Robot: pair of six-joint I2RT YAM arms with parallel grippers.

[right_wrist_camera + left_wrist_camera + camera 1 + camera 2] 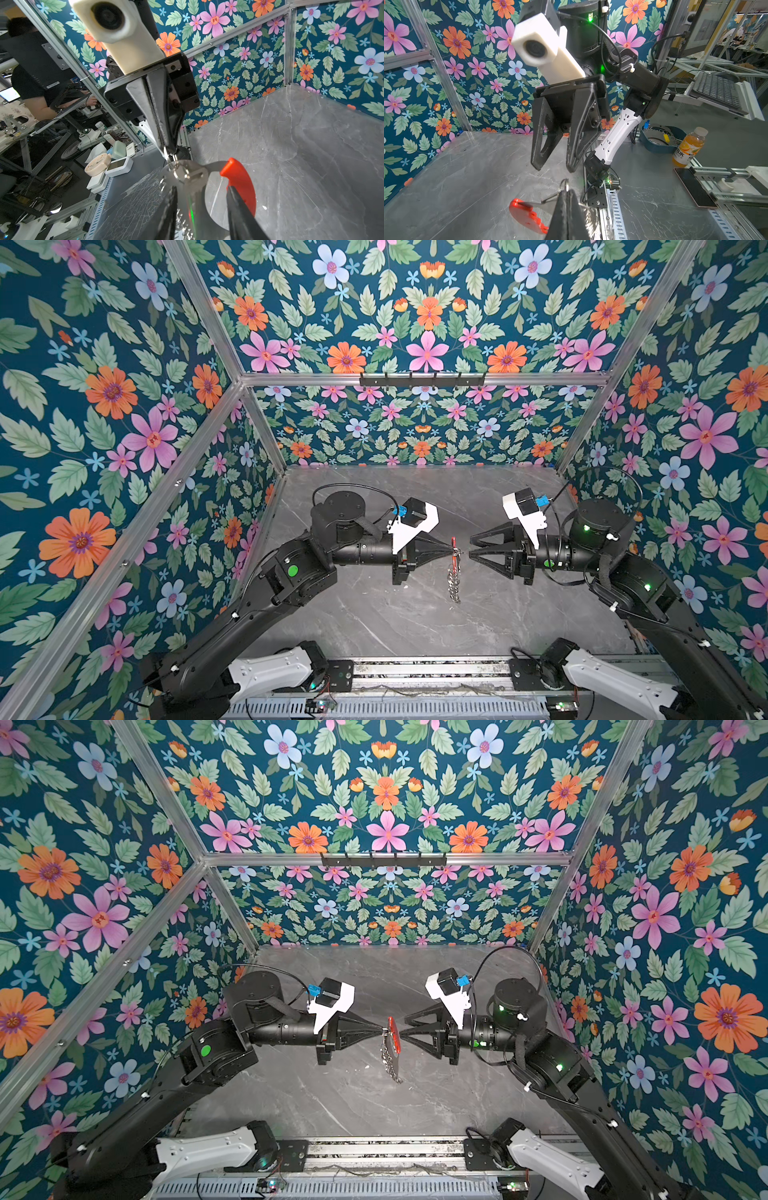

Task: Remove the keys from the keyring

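Above grey marbled table (374, 622) within floral walls (428, 302), left gripper (453, 550) pinches keyring (394, 1041); right gripper (470, 546) stands parted.

On my feed the keyring (195, 199) reads plain silver-grey, its curved strip (241, 182) a bright red-orange. The table (374, 626) is grey marble veined in white. The walls (415, 323) carry deep teal wallpaper — pink, orange and pale blue flowers among green leaves. Both arms (257, 610) are black — with white lower links (266, 672) and a green dot (293, 571).
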